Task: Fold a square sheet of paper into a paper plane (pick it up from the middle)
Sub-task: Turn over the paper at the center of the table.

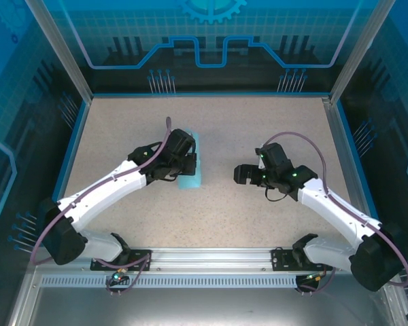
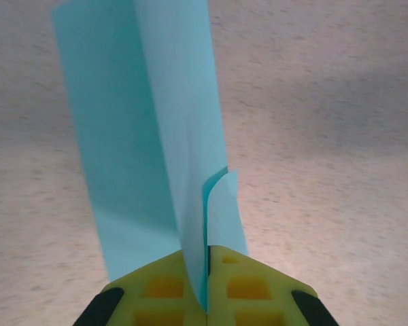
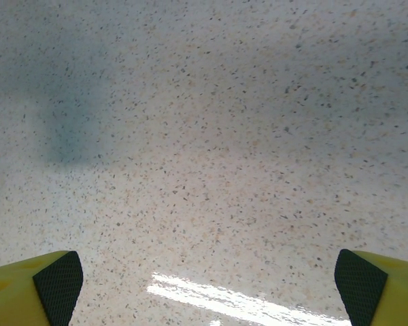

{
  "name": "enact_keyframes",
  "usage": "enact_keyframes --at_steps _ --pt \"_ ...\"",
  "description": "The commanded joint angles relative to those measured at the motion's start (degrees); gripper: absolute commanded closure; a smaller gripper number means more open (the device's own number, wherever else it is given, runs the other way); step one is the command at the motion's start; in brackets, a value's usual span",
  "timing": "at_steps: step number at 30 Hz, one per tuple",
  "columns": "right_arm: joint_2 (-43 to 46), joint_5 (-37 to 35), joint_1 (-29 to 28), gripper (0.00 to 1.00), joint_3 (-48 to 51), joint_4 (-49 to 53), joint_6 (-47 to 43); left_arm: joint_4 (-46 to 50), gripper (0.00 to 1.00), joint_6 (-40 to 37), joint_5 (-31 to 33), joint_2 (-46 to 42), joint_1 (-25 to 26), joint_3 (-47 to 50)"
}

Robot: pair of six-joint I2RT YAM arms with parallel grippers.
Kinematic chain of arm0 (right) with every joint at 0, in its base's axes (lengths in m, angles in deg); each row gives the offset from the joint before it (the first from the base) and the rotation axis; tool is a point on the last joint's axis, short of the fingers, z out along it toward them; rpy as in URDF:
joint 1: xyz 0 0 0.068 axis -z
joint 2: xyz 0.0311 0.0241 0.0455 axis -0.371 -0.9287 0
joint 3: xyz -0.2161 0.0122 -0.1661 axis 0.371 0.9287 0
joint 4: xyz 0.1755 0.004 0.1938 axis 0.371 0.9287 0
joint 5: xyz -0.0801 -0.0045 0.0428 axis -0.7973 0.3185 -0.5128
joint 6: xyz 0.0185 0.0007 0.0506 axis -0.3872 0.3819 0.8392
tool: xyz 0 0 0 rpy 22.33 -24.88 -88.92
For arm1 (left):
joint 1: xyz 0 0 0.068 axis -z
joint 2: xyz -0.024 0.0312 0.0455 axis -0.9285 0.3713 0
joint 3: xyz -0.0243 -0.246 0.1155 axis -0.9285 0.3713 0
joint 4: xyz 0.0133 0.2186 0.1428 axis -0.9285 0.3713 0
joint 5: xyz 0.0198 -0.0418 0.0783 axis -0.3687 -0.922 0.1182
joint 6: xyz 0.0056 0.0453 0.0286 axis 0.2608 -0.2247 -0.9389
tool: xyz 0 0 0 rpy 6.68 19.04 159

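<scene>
The light cyan sheet of paper point(image 2: 156, 136) stands folded lengthwise, its layers rising from between my left gripper's yellow fingers point(image 2: 163, 288). My left gripper point(image 2: 207, 285) is shut on the paper around the middle of its length. From above, the paper point(image 1: 192, 178) shows as a narrow cyan strip under and just right of the left gripper point(image 1: 183, 168), left of the table's middle. My right gripper point(image 1: 239, 174) hovers a short way to the right of the paper, apart from it. In the right wrist view the right gripper point(image 3: 204, 285) is open wide, with only speckled table between its fingertips point(image 3: 58, 285).
The speckled beige table point(image 1: 258, 210) is bounded by blue walls at the back and sides and by a metal rail point(image 1: 211, 258) at the near edge. Both arm bases sit on that rail.
</scene>
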Motion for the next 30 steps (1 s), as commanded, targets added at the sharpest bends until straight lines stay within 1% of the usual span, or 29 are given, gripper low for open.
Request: enact_keyframes --at_steps 1,4,5,10,12,14,18,23,27,30 --pt "0.65 -3.53 0.8 0.0 0.6 2.54 1.76 11.76 0.95 -3.7 15.47 3.37 0.76 -3.51" --pt "-0.28 -6.21 0.88 0.01 0.38 3.7 3.8 13.69 0.95 -3.74 22.68 8.23 0.78 -5.51" --pt "-0.7 -6.75 0.89 0.0 0.3 4.07 4.48 14.13 0.95 -3.76 24.1 9.88 0.79 -6.15" --pt "-2.66 -8.76 1.47 0.0 -0.1 5.42 7.89 16.03 0.95 -3.14 30.22 21.05 0.8 -9.73" --pt "-3.28 -10.42 1.59 0.01 -0.59 7.61 9.57 16.27 0.95 -2.69 32.67 25.31 0.9 -10.84" --pt "-4.21 -12.06 2.37 0.0 -1.87 11.9 11.9 16.09 0.95 -2.61 33.82 29.63 1.21 -11.99" --pt "-4.27 -11.56 3.35 0.0 -2.44 15.13 12.31 14.66 0.96 -2.27 33.8 35.2 2.41 -13.41" --pt "-2.81 -11.61 4.82 0.01 -1.63 17.33 10.15 13.15 0.94 -0.72 31.36 41.09 4.84 -15.44" --pt "0.16 -9.78 7.46 0.01 0.86 16.22 8.36 12.96 0.88 0.61 26.38 44.63 6.04 -16.74" --pt "2.32 -7.13 9.48 0.0 1.71 15.26 6.7 12.69 0.79 2.25 23.99 44.83 6.4 -16.8"
